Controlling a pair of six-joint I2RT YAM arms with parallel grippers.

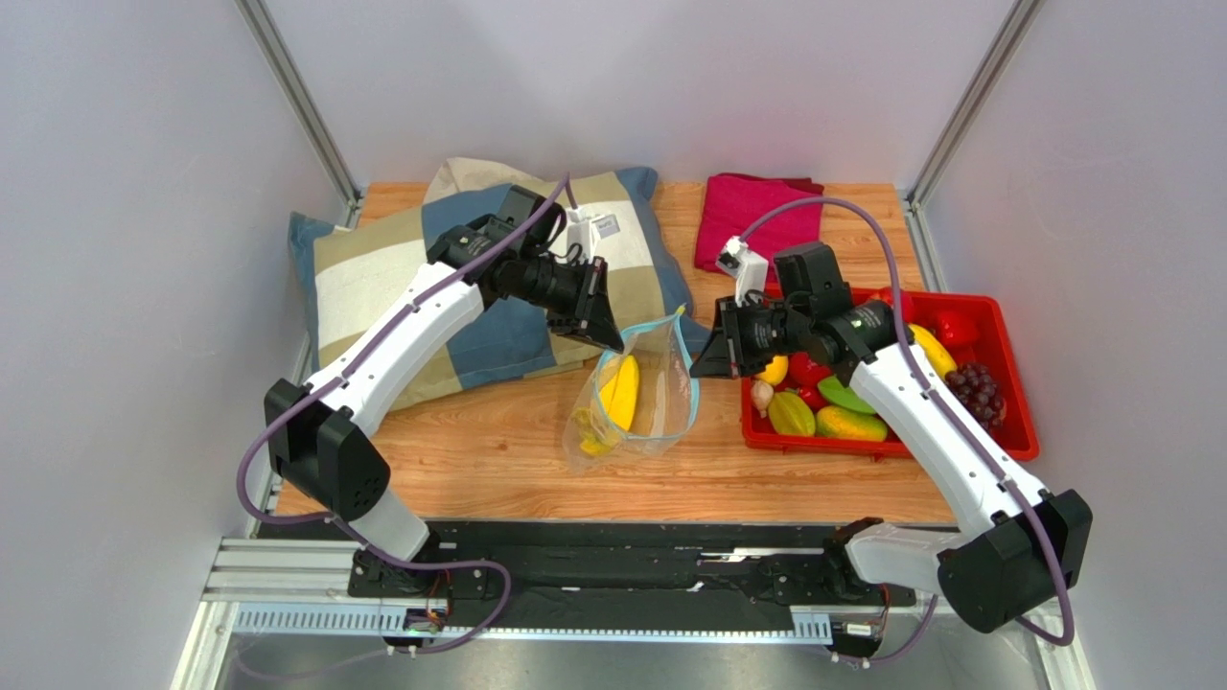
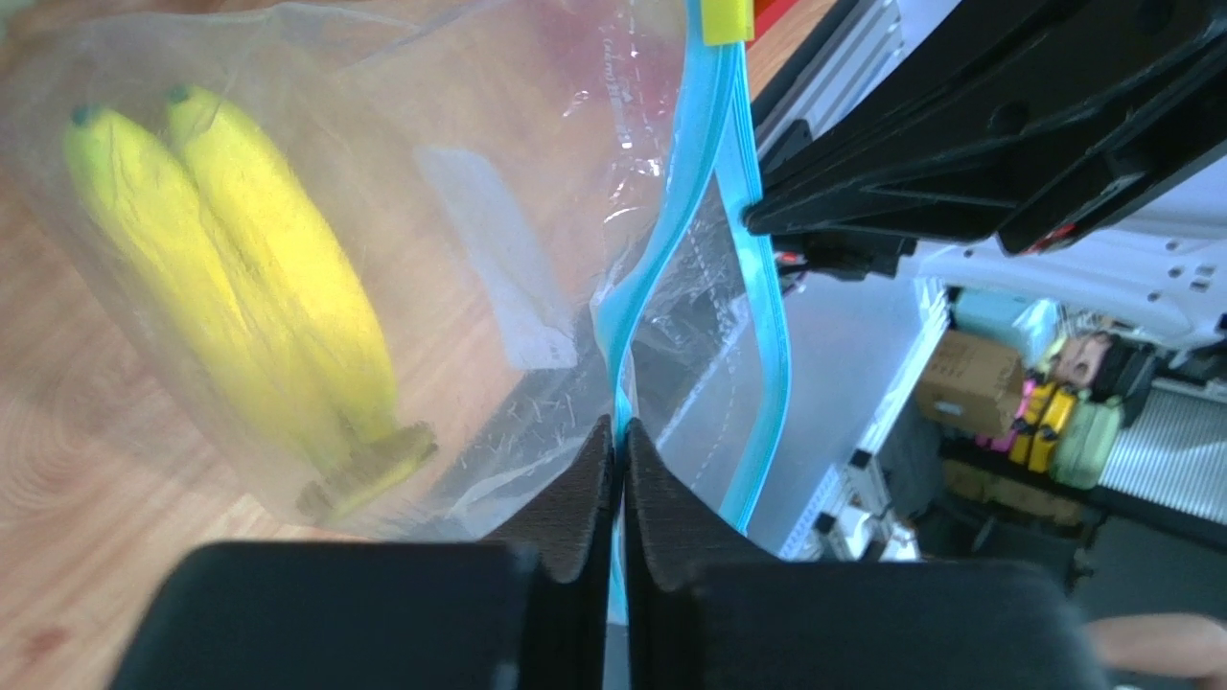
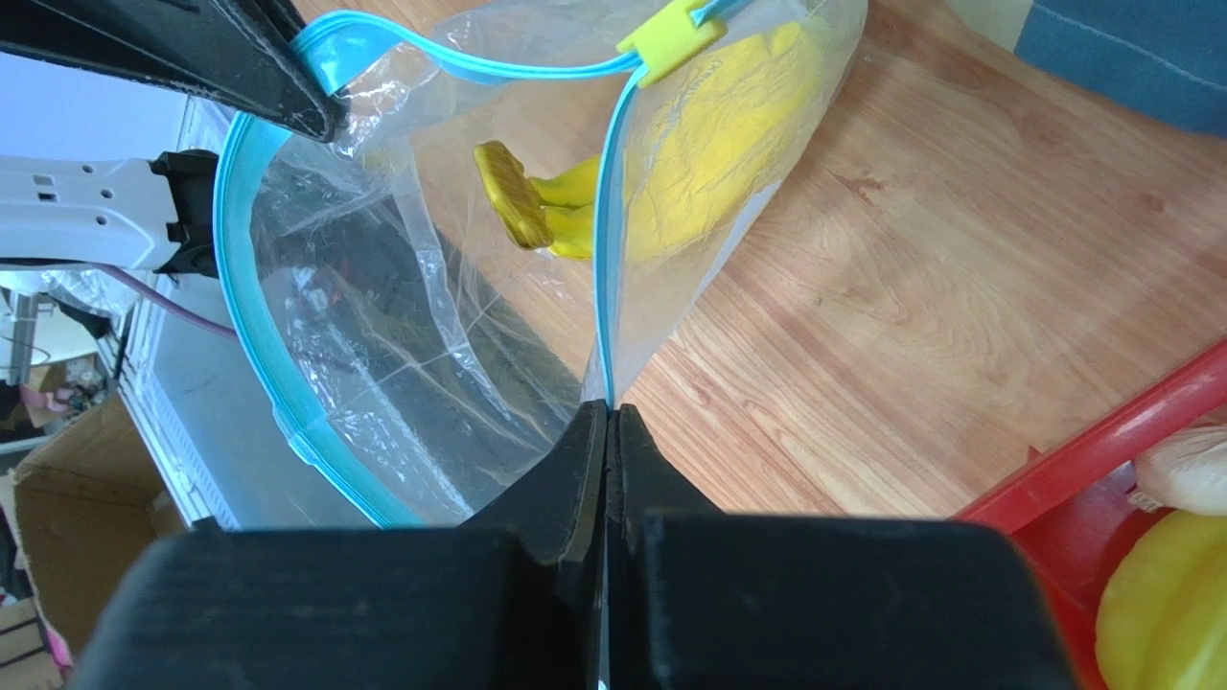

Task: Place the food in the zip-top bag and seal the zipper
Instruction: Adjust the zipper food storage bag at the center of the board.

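Note:
The zip-top bag (image 1: pixel 645 410) hangs over the wooden table between my two grippers, its mouth pulled open. A yellow banana bunch (image 1: pixel 619 391) lies inside it (image 2: pixel 274 273) (image 3: pixel 706 144). My left gripper (image 2: pixel 621 431) is shut on one side of the teal-blue zipper (image 2: pixel 720 158). My right gripper (image 3: pixel 607 414) is shut on the opposite strip of the mouth. A yellow slider (image 3: pixel 674 43) sits at one end of the zipper. More of the food lies in the red tray (image 1: pixel 1016 439): green and yellow mangoes (image 1: pixel 792 414), purple grapes (image 1: pixel 980 391) and a red apple (image 1: pixel 954 328).
A blue and beige cushion (image 1: pixel 375 273) lies at the back left under the left arm. A folded red cloth (image 1: pixel 749 209) sits at the back, behind the tray. The tray stands just right of the bag, under the right arm.

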